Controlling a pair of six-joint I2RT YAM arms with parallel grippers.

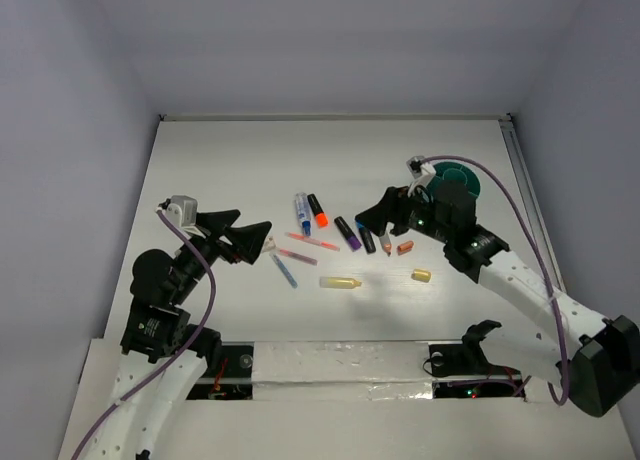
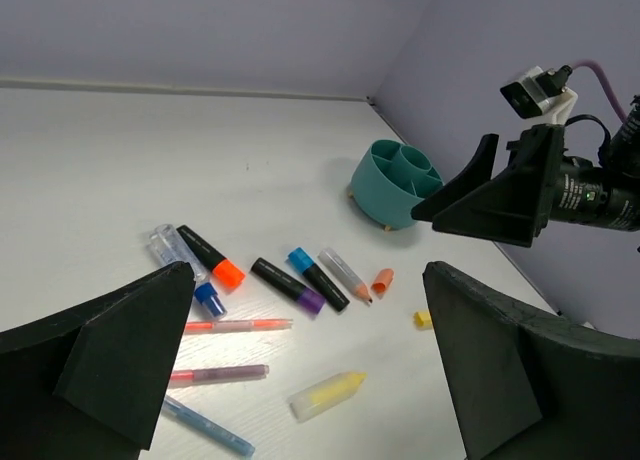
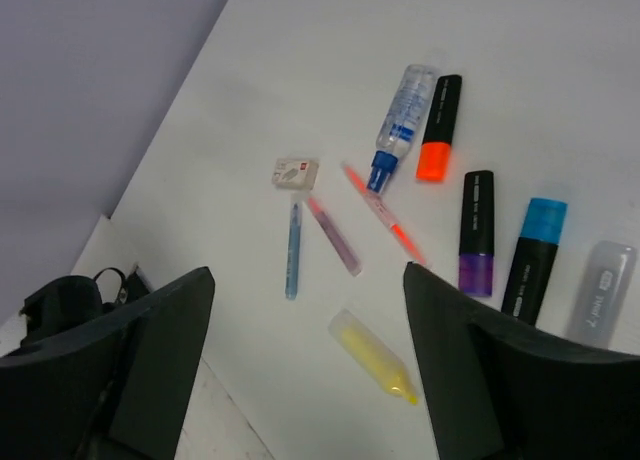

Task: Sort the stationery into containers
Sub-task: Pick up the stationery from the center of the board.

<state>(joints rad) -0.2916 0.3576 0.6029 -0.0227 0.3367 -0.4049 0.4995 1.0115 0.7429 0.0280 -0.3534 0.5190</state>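
The stationery lies loose mid-table: a yellow highlighter (image 1: pixel 340 281) (image 2: pixel 327 394) (image 3: pixel 375 358), black markers capped orange (image 2: pixel 210 257), purple (image 2: pixel 287 285) and blue (image 2: pixel 318 278), a grey marker (image 2: pixel 345 274), and thin orange (image 2: pixel 237 326), purple (image 2: pixel 218 374) and blue (image 2: pixel 208 426) pens. The teal divided cup (image 2: pixel 395 183) stands at the right, mostly hidden behind the right arm in the top view (image 1: pixel 470 185). My left gripper (image 1: pixel 255 223) (image 2: pixel 308 320) is open and empty, left of the pens. My right gripper (image 1: pixel 372 222) (image 3: pixel 308 280) hovers open above the markers, holding nothing.
A clear bottle with a blue cap (image 3: pixel 400 115) lies beside the orange marker. A small white eraser (image 3: pixel 296 172) sits at the pens' left end. Loose orange (image 2: pixel 382 280) and yellow (image 2: pixel 423 319) caps lie near the cup. Walls enclose the table's back and sides.
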